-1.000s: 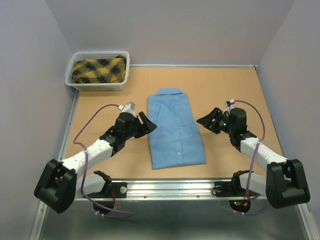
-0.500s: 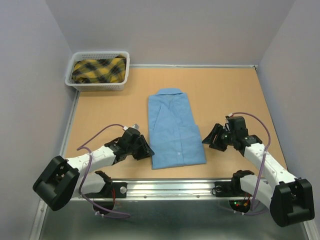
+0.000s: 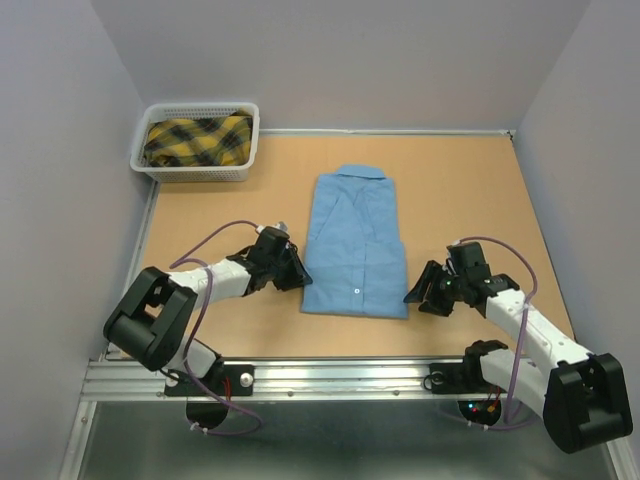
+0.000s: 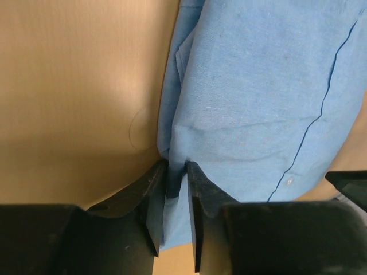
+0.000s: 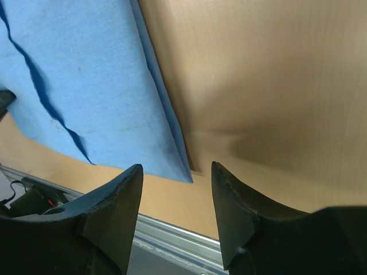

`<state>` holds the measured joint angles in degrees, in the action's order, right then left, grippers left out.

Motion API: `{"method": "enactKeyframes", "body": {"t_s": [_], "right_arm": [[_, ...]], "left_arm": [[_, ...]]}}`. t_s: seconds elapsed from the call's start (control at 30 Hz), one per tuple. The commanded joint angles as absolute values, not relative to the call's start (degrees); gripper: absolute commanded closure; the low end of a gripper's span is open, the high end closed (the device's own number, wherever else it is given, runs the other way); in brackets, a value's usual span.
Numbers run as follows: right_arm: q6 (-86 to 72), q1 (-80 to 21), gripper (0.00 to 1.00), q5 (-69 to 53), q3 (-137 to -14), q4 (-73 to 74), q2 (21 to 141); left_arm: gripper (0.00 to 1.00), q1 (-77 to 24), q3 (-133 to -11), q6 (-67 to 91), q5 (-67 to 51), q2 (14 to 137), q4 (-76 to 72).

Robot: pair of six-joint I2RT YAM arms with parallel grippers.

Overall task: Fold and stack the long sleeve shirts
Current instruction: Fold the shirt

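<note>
Right now the light blue shirt (image 3: 356,240) lies folded into a narrow rectangle in the middle of the tan surface (image 3: 460,190), button front up, collar toward the far side. My left pincer (image 3: 297,275) sits low at the shirt's left edge, close to its near corner. Its fingers (image 4: 150,195) are drawn almost together, with a fold of the blue cloth pinched between them. My right pincer (image 3: 415,295) is on the opposite side, just beside the shirt's near right corner, jaws spread wide with nothing in them. In the right wrist view that corner lies ahead of the gap, apart from both fingers. At the far left corner stands a white basket (image 3: 195,172) holding a yellow-and-black plaid cloth (image 3: 195,138); whether that is a shirt I cannot tell.
</note>
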<state>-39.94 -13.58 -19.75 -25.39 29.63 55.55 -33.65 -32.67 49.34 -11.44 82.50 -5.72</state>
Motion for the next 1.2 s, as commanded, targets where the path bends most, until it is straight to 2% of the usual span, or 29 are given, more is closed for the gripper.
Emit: {"method": "enactKeyframes", "body": {"t_s": [0.0, 0.07, 0.33, 0.67, 0.87, 1.17], "right_arm": [[-42.09, -14.33, 0.44, -17.41, -24.96, 29.62, 54.50], [-43.32, -14.41, 0.44, -16.79, -24.17, 29.44, 52.92], [-48.78, -16.08, 0.38, -18.02, -20.92, 26.81, 53.26], [-52.29, -16.79, 0.38, -21.53, -16.35, 22.68, 54.32], [-52.12, -17.67, 0.39, -20.04, -15.82, 22.41, 55.63], [-52.38, -17.67, 0.39, -9.67, -18.63, 27.51, 54.67]], "left_arm": [[0.57, -32.96, -34.37, 44.73, -10.19, 81.14, -1.41], [0.47, -32.96, -32.44, 46.39, -10.63, 77.02, -0.97], [0.30, -34.63, -20.40, 53.78, -16.08, 65.83, -2.98], [0.30, -36.03, -16.52, 56.25, -19.68, 72.68, -11.42], [0.33, -36.30, -16.00, 56.34, -19.86, 72.42, -11.60], [0.32, -36.30, -17.66, 53.26, -17.32, 69.96, -3.35]]}}
